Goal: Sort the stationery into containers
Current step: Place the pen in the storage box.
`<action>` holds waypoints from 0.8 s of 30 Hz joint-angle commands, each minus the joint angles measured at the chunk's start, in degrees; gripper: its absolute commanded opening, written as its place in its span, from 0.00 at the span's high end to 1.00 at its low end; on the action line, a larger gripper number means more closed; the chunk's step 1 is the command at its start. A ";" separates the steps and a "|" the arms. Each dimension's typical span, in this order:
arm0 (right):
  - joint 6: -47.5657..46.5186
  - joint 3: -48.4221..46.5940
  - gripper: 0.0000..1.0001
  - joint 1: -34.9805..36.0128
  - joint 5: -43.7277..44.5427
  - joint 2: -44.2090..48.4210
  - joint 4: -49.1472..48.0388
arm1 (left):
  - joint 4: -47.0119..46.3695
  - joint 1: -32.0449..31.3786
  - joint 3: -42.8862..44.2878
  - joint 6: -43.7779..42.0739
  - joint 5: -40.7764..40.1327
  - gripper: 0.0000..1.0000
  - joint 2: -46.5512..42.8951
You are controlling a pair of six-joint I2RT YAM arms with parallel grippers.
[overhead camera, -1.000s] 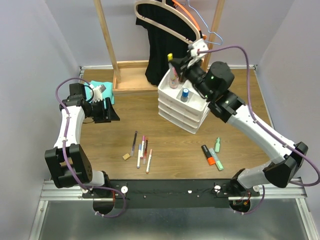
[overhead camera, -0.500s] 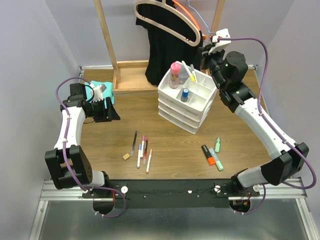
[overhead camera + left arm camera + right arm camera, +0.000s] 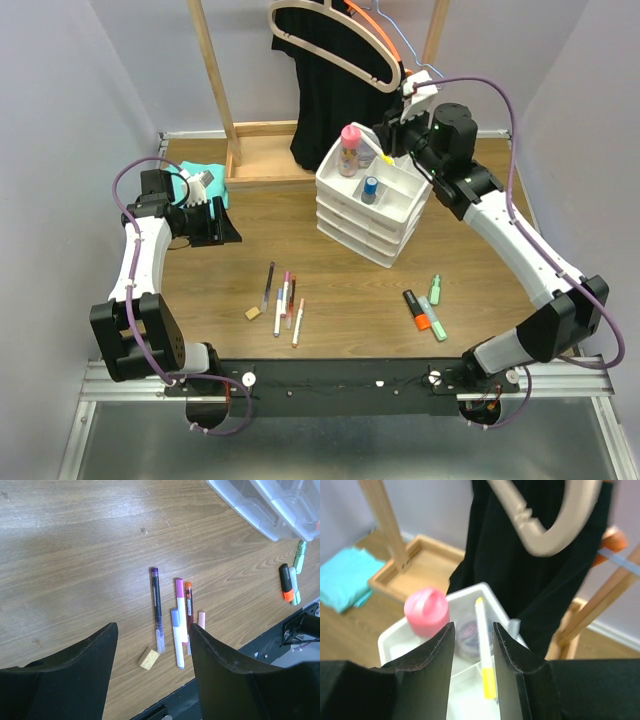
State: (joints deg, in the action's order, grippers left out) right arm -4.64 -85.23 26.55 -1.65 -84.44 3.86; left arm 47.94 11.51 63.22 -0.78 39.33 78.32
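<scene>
The white three-drawer organiser (image 3: 372,222) stands at the back centre. Its top tray holds the pink-capped bottle (image 3: 350,140), the blue-capped tube (image 3: 370,187) and a white and yellow marker (image 3: 382,152). My right gripper (image 3: 390,138) hovers open and empty over the tray's far corner. In the right wrist view (image 3: 473,626) the marker (image 3: 485,650) lies in the tray beyond the jaws, beside the pink cap (image 3: 426,611). My left gripper (image 3: 222,228) is open and empty. Its view (image 3: 152,626) shows slim pens (image 3: 156,605) and the tan eraser (image 3: 149,659).
Orange (image 3: 416,310) and green (image 3: 435,289) highlighters lie on the table at front right. Slim pens (image 3: 284,300) and the eraser (image 3: 252,313) lie at front centre. A teal cloth (image 3: 205,180), a wooden rack (image 3: 215,80) and a hanging black garment (image 3: 320,100) stand behind.
My right gripper let go of the yellow marker in the tray, swung back to the right, then came left again to the tray's far corner. The left arm has not moved.
</scene>
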 commanded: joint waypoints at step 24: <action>4.47 -4.95 0.71 -5.01 -12.41 -9.07 15.92 | -2.50 -0.26 -1.96 0.34 2.68 0.32 -2.04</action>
State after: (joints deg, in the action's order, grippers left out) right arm -0.93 -88.88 22.00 -12.95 -93.56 17.47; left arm 46.35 11.51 60.62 -0.78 39.77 76.07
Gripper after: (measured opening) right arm 0.285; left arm 0.680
